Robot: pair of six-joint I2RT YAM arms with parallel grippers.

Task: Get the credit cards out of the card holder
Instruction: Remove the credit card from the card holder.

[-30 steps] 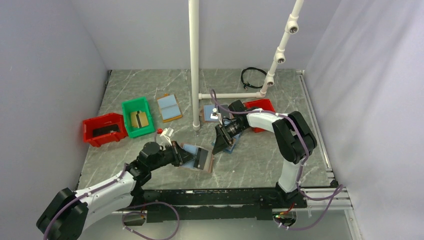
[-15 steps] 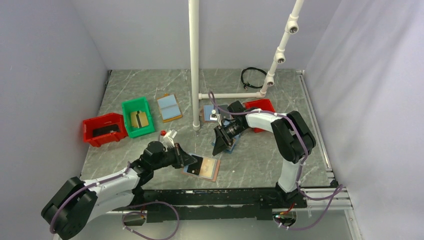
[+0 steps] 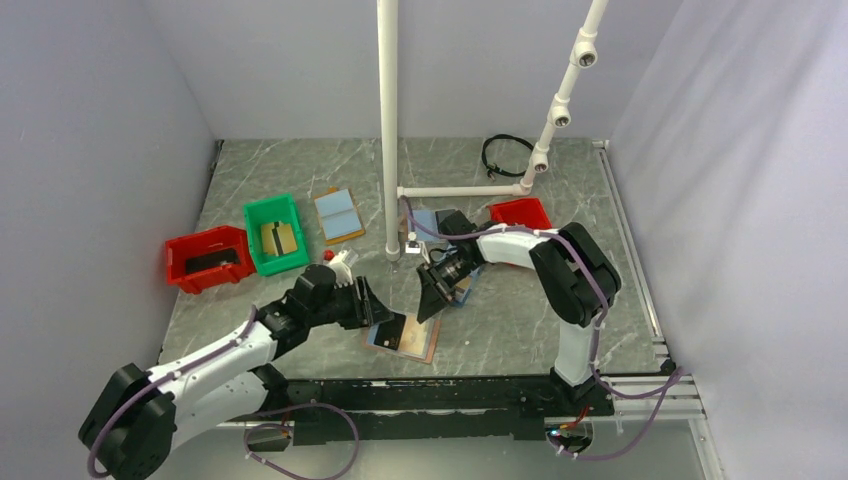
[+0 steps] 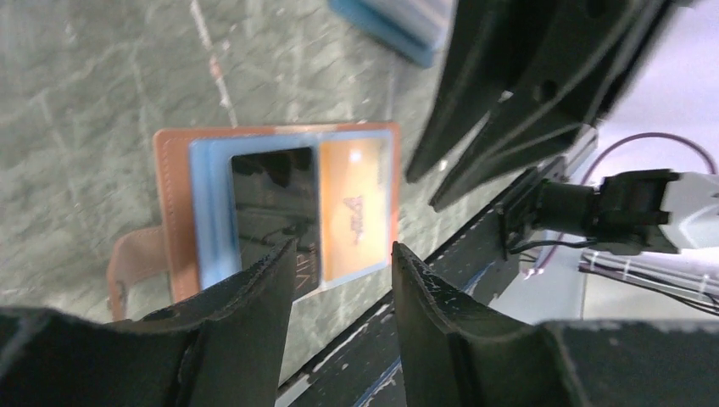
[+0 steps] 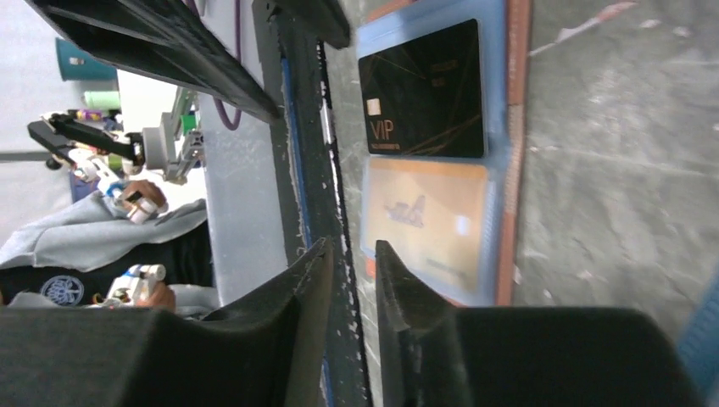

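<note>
Markings: the black card (image 5: 424, 89) is showing "VIP" in gold letters. The gold card (image 5: 428, 220) beside it is carrying a logo, but you cannot read its wording. Both are sitting in the card holder (image 3: 432, 350), which is lying open and flat on the tabletop (image 3: 520, 320), near the front rail (image 3: 450, 392) and between the two arms.

Your left arm is stretching low from the left. The left pincer (image 3: 385, 318) is hanging close above the holder's left part, jaws partly apart and gripping nothing. Your right arm is angling in from the right. The right pincer (image 3: 427, 305) is pointing down at the holder's far edge, jaws only a narrow slit apart and empty.

Bare tabletop is lying to the holder's right. The red bin (image 3: 180, 270) and green bin (image 3: 258, 215) are sitting side by side to the left.
</note>
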